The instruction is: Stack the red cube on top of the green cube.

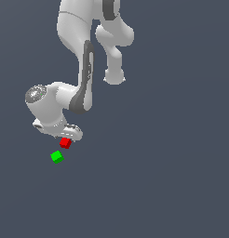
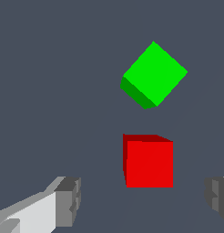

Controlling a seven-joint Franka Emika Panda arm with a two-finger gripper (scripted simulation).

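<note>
Red cube: the red cube [image 1: 65,143] [image 2: 148,161] sits on the flat dark grey floor [image 1: 158,186] [image 2: 50,68], just below the arm's white hand in the exterior view. It rests on its own face, not on anything else, and is not stacked.

Green cube: the green cube [image 1: 57,157] [image 2: 153,75] lies on the same floor, just beside the red one, lower and toward the exterior view's left. A narrow strip of floor shows between them, so they are apart, not touching. In the wrist view it is turned at an angle to the red cube (its corners point where the red cube's faces do).

Containers: what can be said is only that both cubes lie directly on the bare floor.

Gripper: the gripper [image 1: 70,135] [image 2: 141,200] stands spread wide. In the wrist view one grey fingertip [image 2: 68,202] shows on one side of the red cube and the other [image 2: 217,198] on the opposite side, each with floor visible between it and the cube. Neither pad touches the cube; nothing is held.

Arm: the white arm [image 1: 84,69] bends down from the top of the exterior view, its wrist over the red cube.
</note>
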